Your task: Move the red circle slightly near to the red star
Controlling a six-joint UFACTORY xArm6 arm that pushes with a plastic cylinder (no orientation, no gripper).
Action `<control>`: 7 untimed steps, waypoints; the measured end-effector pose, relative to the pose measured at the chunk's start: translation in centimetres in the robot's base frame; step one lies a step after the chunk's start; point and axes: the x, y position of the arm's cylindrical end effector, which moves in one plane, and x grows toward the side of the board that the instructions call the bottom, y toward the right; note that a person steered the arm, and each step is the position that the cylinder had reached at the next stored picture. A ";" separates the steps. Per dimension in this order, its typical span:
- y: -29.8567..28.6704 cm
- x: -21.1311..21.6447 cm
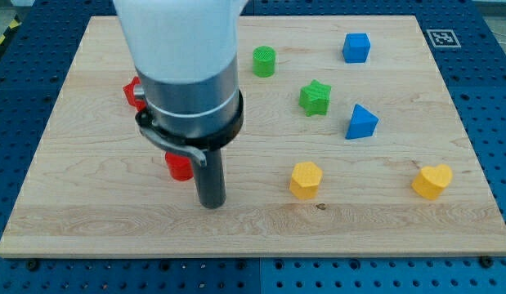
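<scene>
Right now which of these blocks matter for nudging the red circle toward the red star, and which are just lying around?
In the job: red circle, beside my tip on the view's left; red star, mostly hidden behind the arm.

Lying about: green cylinder, green star, blue cube, blue triangle, yellow hexagon, yellow heart.

**Arm hides both red blocks**

In the frame's left half, the arm covers most of the red star, leaving a sliver whose shape is unclear. The red circle is partly hidden behind my tip, perhaps touching it. The frame's top edge crops the arm.
</scene>
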 end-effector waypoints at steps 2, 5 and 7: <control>-1.4 -1.4; -3.5 -1.7; -4.2 -2.4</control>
